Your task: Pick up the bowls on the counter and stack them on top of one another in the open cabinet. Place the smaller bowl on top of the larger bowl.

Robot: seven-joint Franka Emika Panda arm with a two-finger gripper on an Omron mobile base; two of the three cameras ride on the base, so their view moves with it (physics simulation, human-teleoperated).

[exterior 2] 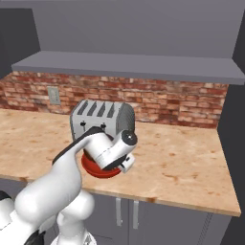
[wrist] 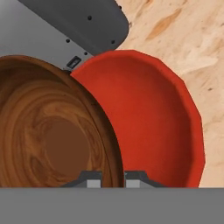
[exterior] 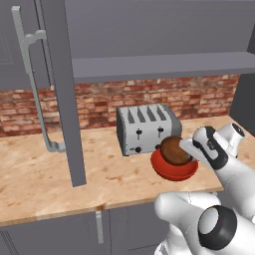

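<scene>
From the hand view I see the gripper [wrist: 113,176] pinched on the rim of the brown bowl [wrist: 52,135] — the two finger tips sit close together with the rim's edge between them, so the bowl is held. The brown bowl overlaps the red bowl [wrist: 148,122], whose far side sits against the base of the toaster [wrist: 74,30].

In the left base view the brown bowl [exterior: 174,150] is tilted, just above the red bowl [exterior: 174,169], which rests on the counter [exterior: 50,174] directly in front of the toaster [exterior: 147,128]. Whether the two bowls touch I cannot tell.

The cabinet shelf [exterior: 159,67] runs above the brick wall [exterior: 199,97] — its open door [exterior: 62,89] with the long handle [exterior: 35,84] stands at the left. In the right base view the arm covers most of the red bowl [exterior 2: 98,171].
</scene>
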